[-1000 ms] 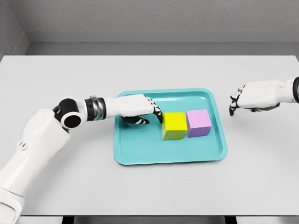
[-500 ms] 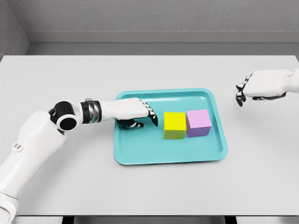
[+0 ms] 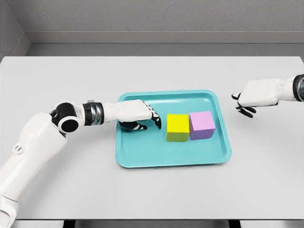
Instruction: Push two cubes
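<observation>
**Left hand backs off the cubes; right hand drifts in again**

Over the last second the left hand (image 3: 140, 116) had slipped back from the glossy yellow cube (image 3: 177, 127), leaving a clear gap, its fingers loosely extended and holding nothing; the right hand (image 3: 253, 95), relaxed and empty, had swung back toward the shallow teal plastic tray (image 3: 142, 156) but stayed outside it; the yellow cube and the matte pink cube (image 3: 202, 124) sat touching on the tray's right half, seemingly unmoved, so the push looked paused or finished; the wide pale grey table (image 3: 71, 76) met a grey wall (image 3: 152, 16).
</observation>
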Available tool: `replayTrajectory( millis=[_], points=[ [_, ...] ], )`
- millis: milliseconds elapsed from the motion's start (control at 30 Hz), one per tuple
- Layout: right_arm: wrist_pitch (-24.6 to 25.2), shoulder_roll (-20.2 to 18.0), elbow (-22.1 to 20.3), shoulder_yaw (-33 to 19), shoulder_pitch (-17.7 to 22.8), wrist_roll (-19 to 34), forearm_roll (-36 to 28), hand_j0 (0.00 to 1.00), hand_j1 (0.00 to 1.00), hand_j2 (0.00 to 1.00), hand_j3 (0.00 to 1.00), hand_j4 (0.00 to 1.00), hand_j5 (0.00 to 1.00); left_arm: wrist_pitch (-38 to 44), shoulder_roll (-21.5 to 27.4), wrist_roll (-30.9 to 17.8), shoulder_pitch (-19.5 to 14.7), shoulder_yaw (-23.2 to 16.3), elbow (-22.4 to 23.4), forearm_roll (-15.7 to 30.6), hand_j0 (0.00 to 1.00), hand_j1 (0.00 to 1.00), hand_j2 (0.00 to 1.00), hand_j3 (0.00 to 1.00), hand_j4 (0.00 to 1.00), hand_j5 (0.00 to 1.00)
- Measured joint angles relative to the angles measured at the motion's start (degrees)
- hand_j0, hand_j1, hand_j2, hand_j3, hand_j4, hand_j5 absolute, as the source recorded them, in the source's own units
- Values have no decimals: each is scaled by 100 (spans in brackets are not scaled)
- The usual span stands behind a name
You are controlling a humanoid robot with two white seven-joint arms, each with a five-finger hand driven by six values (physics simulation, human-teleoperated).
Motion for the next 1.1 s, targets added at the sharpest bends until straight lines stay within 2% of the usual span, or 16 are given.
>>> replayTrajectory(
  millis=[133,200,233,267,400,833,1000,1100],
  points=[
    [0,78,-3,126,0,0,8,17,17,17,17,17,17,0,-27,0,-9,-39,-5,11,60,60,60,60,60,60],
    [0,93,-5,160,0,0,10,38,38,38,38,38,38,0,-39,0,-9,-82,-11,43,60,60,60,60,60,60],
    [0,97,-7,169,0,0,10,61,61,61,61,61,61,0,-42,0,-9,-95,-13,53,60,60,60,60,60,60],
    [0,100,-9,174,-9,0,14,75,75,75,75,75,75,0,-44,0,-9,-104,-14,60,60,60,60,60,60,60],
    [0,107,-29,183,-9,0,26,99,99,99,99,99,99,0,-81,0,-9,-127,-9,69,60,60,60,60,60,60],
    [0,53,-221,176,-9,1,28,100,100,100,100,100,100,11,-229,2,0,-219,7,100,60,60,60,60,60,60],
    [0,40,-146,127,-18,1,32,100,100,100,100,100,100,2,-152,0,44,-192,0,206,60,60,60,60,60,60],
    [0,40,-25,18,-18,1,39,100,100,100,100,100,100,0,-15,0,44,-161,-78,386,65,65,65,65,65,65]
  ],
)
